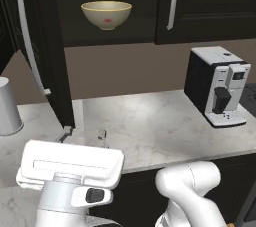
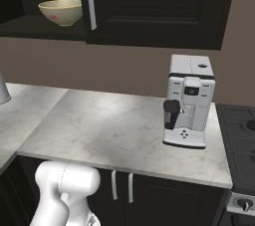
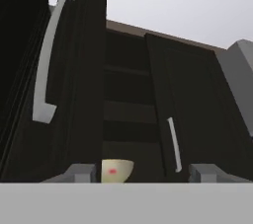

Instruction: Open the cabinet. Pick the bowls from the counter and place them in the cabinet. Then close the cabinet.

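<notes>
The cabinet [image 1: 210,6] hangs above the counter [image 1: 155,121]. Its left door [image 1: 47,46] is swung wide open and its right door [image 2: 159,6] is closed. One tan-yellow bowl [image 1: 106,15] with a red spot stands upright on the cabinet's bottom shelf, also visible as the bowl [image 2: 61,12] and the bowl [image 3: 116,170]. My gripper [image 1: 85,134] hovers low over the counter's front, below and in front of the open cabinet, and points up toward it. Its fingers stand apart with nothing between them. In the hand view the gripper [image 3: 142,172] frames the far-off bowl.
A black and white coffee machine [image 1: 219,86] stands on the counter's right side. A grey-white cup [image 1: 7,107] sits at the far left. A stove [image 2: 239,130] adjoins the counter on the right. The open door's edge [image 1: 60,96] reaches down close to my hand.
</notes>
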